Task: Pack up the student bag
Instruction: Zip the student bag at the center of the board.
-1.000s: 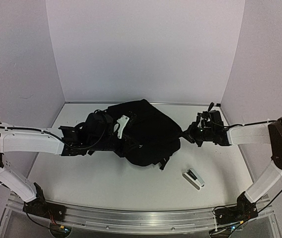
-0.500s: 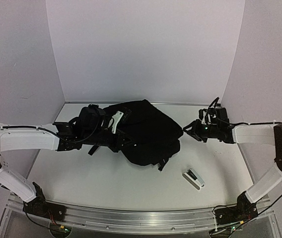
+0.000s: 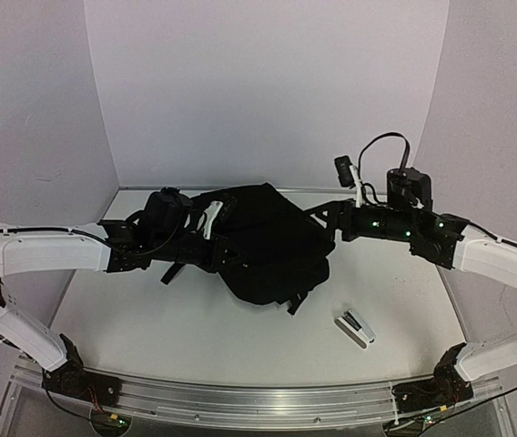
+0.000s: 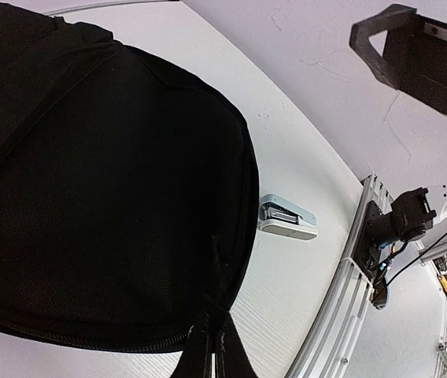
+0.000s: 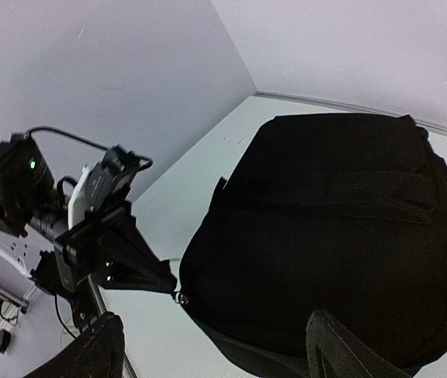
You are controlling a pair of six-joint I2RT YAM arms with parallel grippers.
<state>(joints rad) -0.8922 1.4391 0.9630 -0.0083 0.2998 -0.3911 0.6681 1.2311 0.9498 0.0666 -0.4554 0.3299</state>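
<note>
Bag (image 3: 272,241) ahead of wide right end effector (image 5: 212,335); left end effector (image 5: 165,282) seemingly pinching edge.

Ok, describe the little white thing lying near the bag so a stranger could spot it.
Find the big black backpack. To its near right, apart from it, lies a small white stapler-like block with a dark slot. It is the only small, pale loose thing there.
</note>
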